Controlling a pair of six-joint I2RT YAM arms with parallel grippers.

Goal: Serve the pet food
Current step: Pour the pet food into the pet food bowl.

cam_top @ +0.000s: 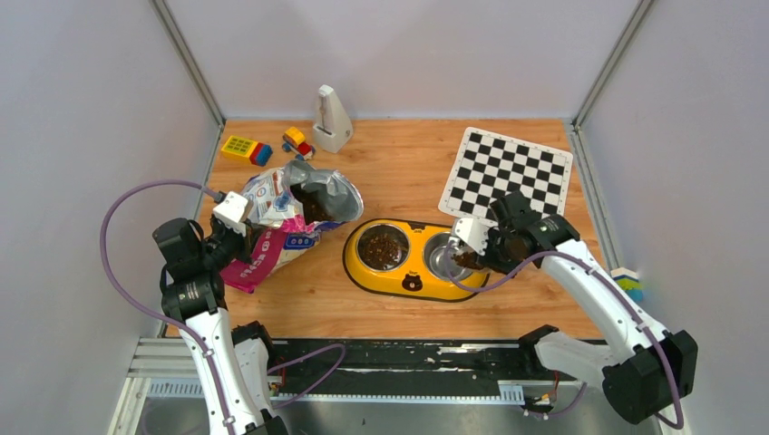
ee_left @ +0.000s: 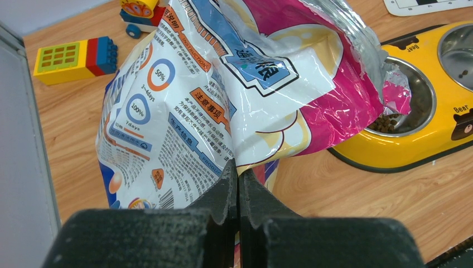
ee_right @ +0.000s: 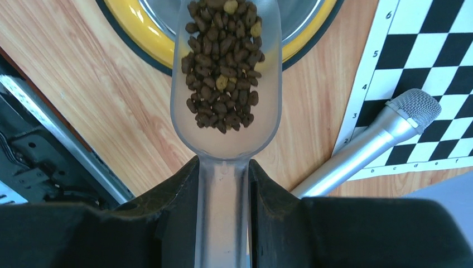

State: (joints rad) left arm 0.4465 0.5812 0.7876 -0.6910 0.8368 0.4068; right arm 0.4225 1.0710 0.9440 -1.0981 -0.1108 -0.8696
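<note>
Basically the pet food (ee_right: 222, 61) sits as a loose pile in a clear plastic scoop (ee_right: 226, 137). The pile's long axis runs along the scoop, from the handle end out to the open lip. That lip points at the yellow feeder (cam_top: 413, 284) and overhangs the rim of its right bowl (cam_top: 442, 256). Pellets are small, dry and dark brown, with a few lighter tan ones mixed in. More kibble lies in the left bowl (cam_top: 383, 246) and inside the open mouth of the bag (ee_left: 223, 84).

The right gripper (ee_right: 223, 167) has its jaws part-way open, clamped on the scoop's narrow handle from both sides. The right arm reaches up-left from its base, wrist over the feeder's right end. A silver microphone (ee_right: 379, 134) lies beside the scoop on the edge of the checkerboard (cam_top: 506, 169).

The left gripper (ee_left: 239, 178) has its jaws fully together, pinching a fold at the bag's upper part. The left arm is bent at the elbow, wrist pointing right. The bag leans with its mouth towards the feeder. Toy blocks (cam_top: 247, 149) sit behind it on the table (cam_top: 399, 154).
</note>
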